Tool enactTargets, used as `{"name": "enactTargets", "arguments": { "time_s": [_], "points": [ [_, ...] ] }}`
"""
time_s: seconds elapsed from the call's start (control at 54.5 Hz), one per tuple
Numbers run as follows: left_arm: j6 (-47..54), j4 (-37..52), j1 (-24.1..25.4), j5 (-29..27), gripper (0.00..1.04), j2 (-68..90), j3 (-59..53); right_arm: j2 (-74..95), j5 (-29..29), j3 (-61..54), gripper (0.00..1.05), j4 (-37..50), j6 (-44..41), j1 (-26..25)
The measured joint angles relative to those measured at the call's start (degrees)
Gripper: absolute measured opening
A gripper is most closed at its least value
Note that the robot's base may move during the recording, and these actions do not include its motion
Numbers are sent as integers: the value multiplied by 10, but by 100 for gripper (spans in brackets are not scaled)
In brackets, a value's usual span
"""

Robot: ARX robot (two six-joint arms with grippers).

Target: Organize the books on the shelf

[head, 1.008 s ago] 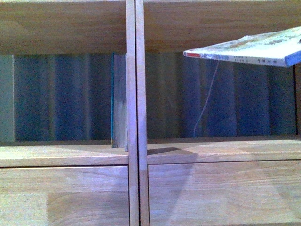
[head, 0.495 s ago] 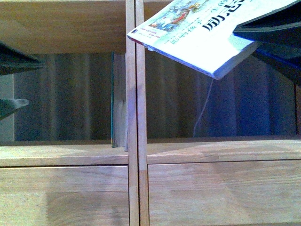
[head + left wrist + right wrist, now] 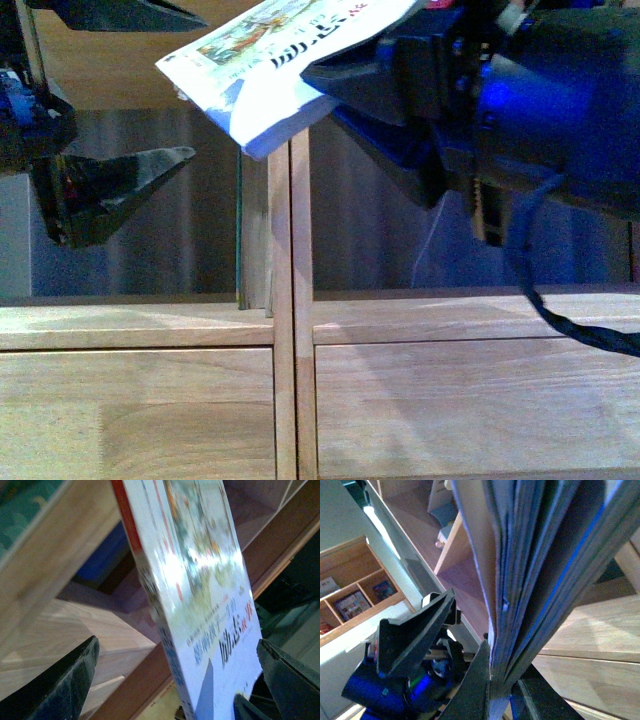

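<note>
The right gripper (image 3: 325, 90) is clamped on the book (image 3: 265, 60), which is held high in front of the shelf (image 3: 130, 410). The book is tilted, and its free corner hangs across the central divider (image 3: 290, 300). In the front view the top of the cover is cut off by the frame, and the gripped edge is hidden behind the dark fingers (image 3: 370, 70). In the right wrist view only the page edges of the book (image 3: 535, 555) are shown, pinched at the bottom.

The left gripper (image 3: 200, 85) is spread wide, with one finger above the book's free end and one below. In the left wrist view the book (image 3: 200, 605) is seen between the two fingers (image 3: 55, 685). A clear gap is left on one side, and contact on the other side cannot be judged. The cover lettering is blurred.

A thin upright thing (image 3: 241, 230) with a teal edge is seen in the left compartment against the divider, and what it is cannot be made out. A dark cable (image 3: 560, 320) is cut off at the frame's right edge.
</note>
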Motion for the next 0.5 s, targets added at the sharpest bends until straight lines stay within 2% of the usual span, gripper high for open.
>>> {"name": "enactTargets", "arguments": {
  "time_s": [0.33, 0.495],
  "points": [
    [-1, 35, -16, 7, 97, -18, -21, 16, -15, 14, 7, 8, 44, 58],
    [-11, 67, -15, 13, 97, -29, -31, 15, -23, 12, 7, 15, 70, 62]
  ]
}}
